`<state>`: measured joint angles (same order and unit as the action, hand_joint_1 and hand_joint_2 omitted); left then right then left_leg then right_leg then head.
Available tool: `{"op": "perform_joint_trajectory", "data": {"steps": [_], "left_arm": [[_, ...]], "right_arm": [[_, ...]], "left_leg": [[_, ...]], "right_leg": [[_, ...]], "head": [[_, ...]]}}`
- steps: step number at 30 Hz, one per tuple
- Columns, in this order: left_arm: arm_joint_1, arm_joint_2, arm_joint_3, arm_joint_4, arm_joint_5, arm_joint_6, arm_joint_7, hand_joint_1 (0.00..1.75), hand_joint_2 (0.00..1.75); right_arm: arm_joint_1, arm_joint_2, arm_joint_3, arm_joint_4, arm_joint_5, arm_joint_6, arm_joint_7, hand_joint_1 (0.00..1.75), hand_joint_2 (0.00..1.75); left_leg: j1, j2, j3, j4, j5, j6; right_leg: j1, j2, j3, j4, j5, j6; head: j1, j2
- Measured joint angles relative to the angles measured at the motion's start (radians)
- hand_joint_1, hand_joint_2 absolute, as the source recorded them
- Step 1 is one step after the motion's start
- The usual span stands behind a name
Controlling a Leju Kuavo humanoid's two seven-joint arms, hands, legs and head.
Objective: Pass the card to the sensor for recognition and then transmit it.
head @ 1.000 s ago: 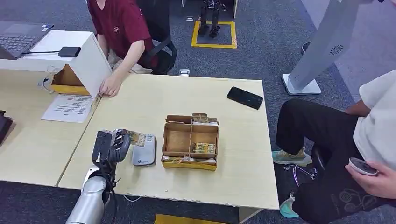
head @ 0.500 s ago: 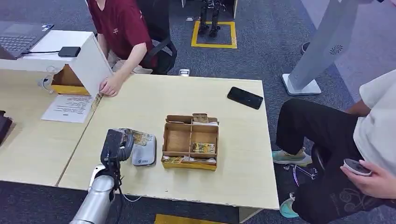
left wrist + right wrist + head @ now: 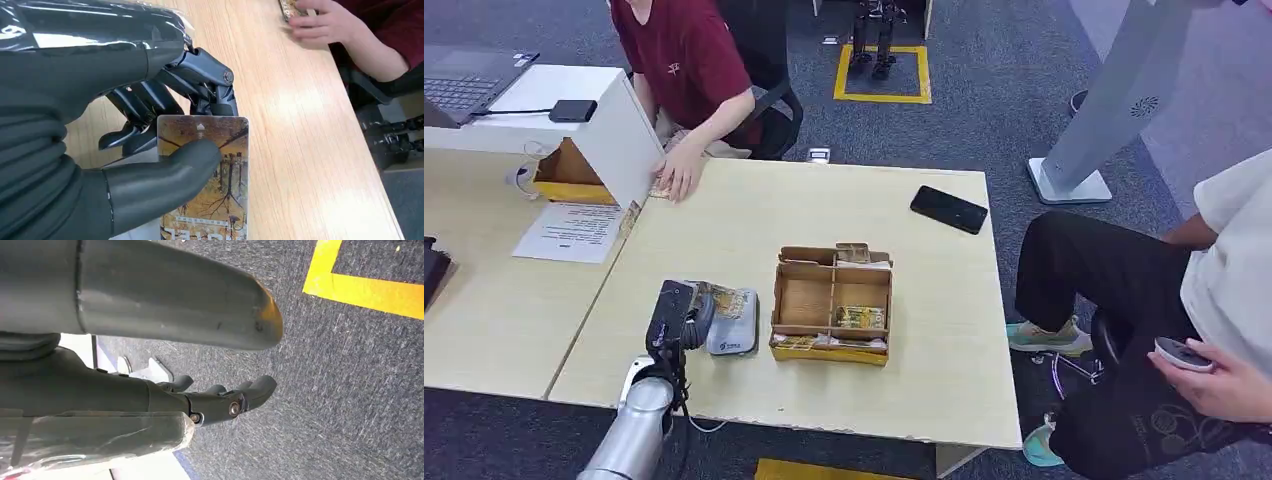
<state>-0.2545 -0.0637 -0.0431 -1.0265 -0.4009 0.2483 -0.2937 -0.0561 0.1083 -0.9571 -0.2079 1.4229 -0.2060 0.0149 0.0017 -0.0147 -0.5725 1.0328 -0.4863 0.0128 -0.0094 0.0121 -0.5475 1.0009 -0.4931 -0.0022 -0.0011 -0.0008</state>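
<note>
Thumb pressed flat over a yellow-brown card, dark fingers behind it: that is how the left hand holds the card, pinched and lying nearly level above the grey sensor. In the head view the card's far end pokes out at about 3 o'clock from the hand and overlaps the top of the sensor; whether it touches the sensor I cannot tell. The silver left arm comes up from the near edge of the desk.

Just at 3 o'clock of the sensor sits a cardboard organiser box with several compartments; one of them on its right side holds a small stack of similar cards, and more lie along its near edge.

The right hand hangs over dark carpet beside a yellow floor line, its fingers open and extended and holding nothing.

Farther out, at about 1 o'clock from the box, a black phone lies near the desk's far right corner. At roughly 11 o'clock, a person in a dark red shirt rests a hand on the desk's far left edge, next to a white stand. A printed sheet lies on the neighbouring desk at 10 o'clock. At 3 o'clock a seated person in black trousers holds a small controller.
</note>
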Motion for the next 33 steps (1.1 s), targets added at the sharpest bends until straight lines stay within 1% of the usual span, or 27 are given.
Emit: {"op": "perform_joint_trajectory", "data": {"steps": [3,10,12,17,26,30,33], "left_arm": [[-0.001,0.000,0.000,0.005,0.000,-0.001,0.000,1.75,1.75],[-0.001,-0.006,-0.006,0.005,-0.013,-0.026,0.000,1.75,1.75],[-0.001,-0.006,-0.011,0.005,-0.024,-0.027,0.010,1.75,1.75],[-0.004,-0.007,-0.026,0.020,-0.087,-0.006,0.021,1.75,1.75],[-0.018,-0.007,-0.053,0.076,-0.185,0.003,0.045,1.75,1.75],[-0.023,-0.007,-0.063,0.097,-0.228,0.035,0.052,1.75,1.75],[-0.029,-0.007,-0.067,0.108,-0.236,0.044,0.054,1.75,1.75]], "right_arm": [[0.000,0.000,0.000,0.000,0.000,0.000,0.000,0.00,0.00],[0.000,0.000,-0.001,0.000,0.001,-0.003,-0.004,0.00,0.00],[0.000,0.000,-0.001,0.000,0.002,-0.003,-0.006,0.00,0.00],[0.000,0.000,-0.002,0.000,0.013,-0.003,-0.006,0.00,0.00],[0.000,0.000,-0.008,0.000,0.019,-0.003,-0.008,0.00,0.00],[-0.001,0.000,-0.015,0.000,0.020,-0.003,-0.011,0.00,0.00],[-0.001,0.000,-0.016,0.000,0.021,-0.003,-0.012,0.00,0.00]], "left_leg": [[0.000,0.000,0.000,0.000,0.000,0.000],[0.000,0.000,0.000,0.000,0.000,0.000],[0.000,0.000,0.000,0.000,0.000,0.000],[0.000,0.000,0.000,0.000,0.000,0.000],[0.000,-0.001,0.000,0.000,0.000,0.000],[0.000,-0.001,0.000,0.000,0.000,0.000],[0.000,-0.001,0.000,0.000,0.000,0.000]], "right_leg": [[0.000,0.000,0.000,0.000,0.000,0.000],[0.000,0.000,0.000,0.000,0.000,0.000],[0.000,0.000,0.000,0.000,0.000,0.000],[0.000,0.000,0.000,0.000,0.000,0.000],[0.000,0.000,0.000,0.000,0.000,0.000],[0.000,-0.001,0.001,0.000,0.000,0.000],[0.000,-0.001,0.001,0.000,0.000,0.000]], "head": [[0.000,0.000],[0.000,0.000],[0.000,0.000],[0.000,0.000],[0.000,0.000],[0.000,0.000],[0.000,0.000]]}}
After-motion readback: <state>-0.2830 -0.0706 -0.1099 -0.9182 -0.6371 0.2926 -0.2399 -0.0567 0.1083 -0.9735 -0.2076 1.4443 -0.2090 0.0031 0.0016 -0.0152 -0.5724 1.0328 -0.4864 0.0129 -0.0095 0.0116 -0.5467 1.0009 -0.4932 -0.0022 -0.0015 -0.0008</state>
